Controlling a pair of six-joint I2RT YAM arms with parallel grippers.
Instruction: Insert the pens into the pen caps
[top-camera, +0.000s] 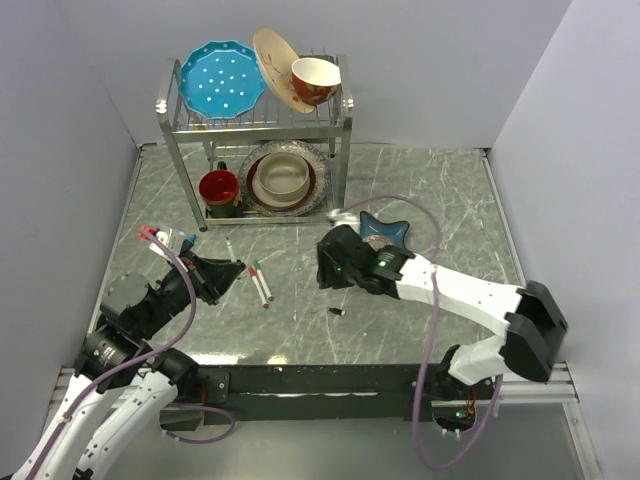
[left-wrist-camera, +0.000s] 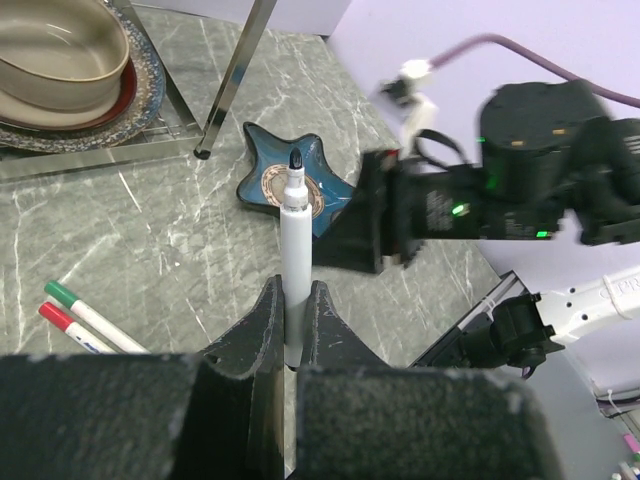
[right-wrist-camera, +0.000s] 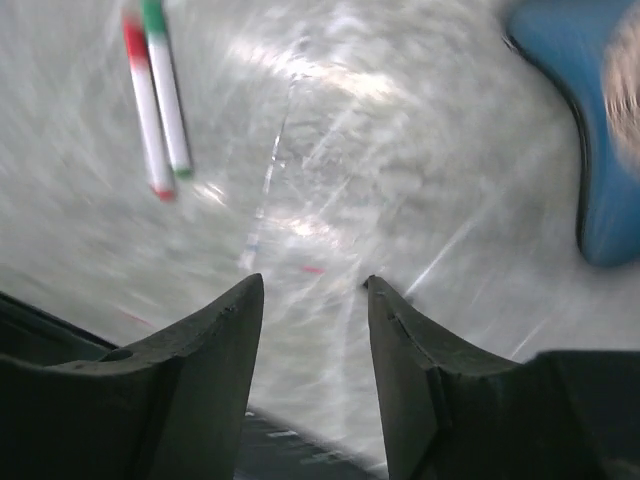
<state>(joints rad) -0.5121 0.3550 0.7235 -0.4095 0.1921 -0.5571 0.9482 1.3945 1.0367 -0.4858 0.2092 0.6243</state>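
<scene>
My left gripper is shut on a white-barrelled pen, which stands out from the jaws with its uncapped black tip pointing up. In the top view the left gripper is at the left of the table. My right gripper is open above the marble with nothing between its fingers; from above the right gripper faces the left one. Two capped pens, one red and one green, lie between them, seen too as capped pens from the right wrist. A small dark cap lies on the table.
A blue star-shaped dish sits behind the right gripper. A metal dish rack at the back holds plates, bowls and a red mug. More pens lie at the far left. The right wrist view is motion-blurred.
</scene>
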